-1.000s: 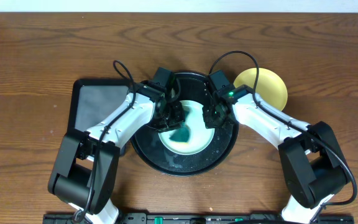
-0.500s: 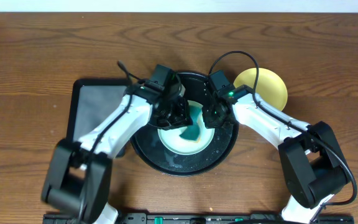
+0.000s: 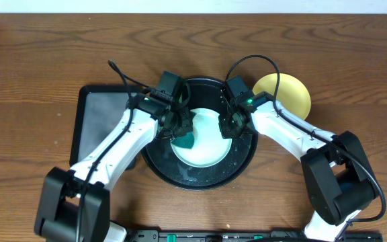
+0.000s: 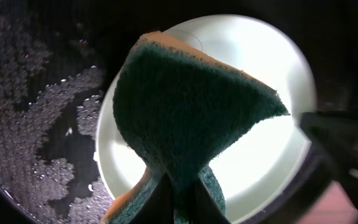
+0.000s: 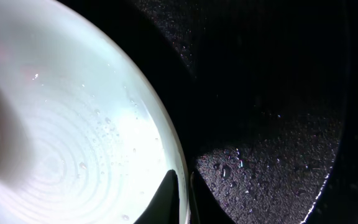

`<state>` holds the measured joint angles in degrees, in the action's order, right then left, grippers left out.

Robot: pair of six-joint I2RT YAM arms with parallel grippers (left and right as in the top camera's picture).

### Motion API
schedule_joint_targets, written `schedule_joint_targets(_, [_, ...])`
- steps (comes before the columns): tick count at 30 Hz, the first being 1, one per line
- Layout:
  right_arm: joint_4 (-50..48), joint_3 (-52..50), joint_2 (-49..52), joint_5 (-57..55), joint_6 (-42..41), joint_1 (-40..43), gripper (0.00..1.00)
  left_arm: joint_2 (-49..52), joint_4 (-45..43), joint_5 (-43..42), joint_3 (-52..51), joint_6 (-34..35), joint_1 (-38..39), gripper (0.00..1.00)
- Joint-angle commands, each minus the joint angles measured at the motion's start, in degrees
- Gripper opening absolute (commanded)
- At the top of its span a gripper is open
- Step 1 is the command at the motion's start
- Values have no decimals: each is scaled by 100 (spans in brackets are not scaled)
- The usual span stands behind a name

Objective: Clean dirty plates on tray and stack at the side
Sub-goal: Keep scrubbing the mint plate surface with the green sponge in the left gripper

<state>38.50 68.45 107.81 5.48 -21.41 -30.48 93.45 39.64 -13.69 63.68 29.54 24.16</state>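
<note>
One pale aqua plate (image 3: 208, 152) lies in the round black tray (image 3: 180, 177). My left gripper (image 3: 180, 130) is shut on a green and orange sponge (image 3: 185, 140) and holds it on the plate's left part. In the left wrist view the sponge (image 4: 191, 106) hangs folded over the plate (image 4: 272, 155), pinched between the fingers (image 4: 182, 200). My right gripper (image 3: 226, 128) is shut on the plate's right rim; the right wrist view shows its fingers (image 5: 184, 200) either side of the wet rim (image 5: 73, 124). The yellow plate (image 3: 286, 94) lies on the table to the right of the tray. A second aqua plate is not in view.
A smaller black rectangular tray (image 3: 99, 114) lies left of the round tray, under my left arm. The round tray's floor is wet, with foam (image 4: 30, 124) and droplets (image 5: 278, 124). The table is brown wood (image 3: 46, 54).
My left gripper has swept the sponge from the plate's middle to its left edge. The right gripper has stayed on the rim.
</note>
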Motion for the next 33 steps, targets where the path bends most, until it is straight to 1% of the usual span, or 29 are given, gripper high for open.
schedule_joint_targets(1, [-15, -33, -98, 33, 68, -33, 3, 227, -15, 256, -85, -103, 17, 8])
schedule_joint_targets(3, [-17, -46, -92, 33, 68, -33, 1, 282, -57, 262, -85, -103, 17, 8])
schedule_joint_targets(19, [-61, -74, -87, 33, 68, -33, 1, 326, -129, 262, -85, -105, 20, 8])
schedule_joint_targets(27, [-63, -74, -87, 33, 68, -31, 1, 732, -133, 260, -122, -101, 138, 8])
schedule_joint_targets(30, [-63, -74, -87, 33, 68, -31, 1, 852, -151, 146, -122, -98, 295, 8])
schedule_joint_targets(33, [-66, -74, -87, 33, 68, -31, 1, 870, -225, -197, -122, -98, 461, 8])
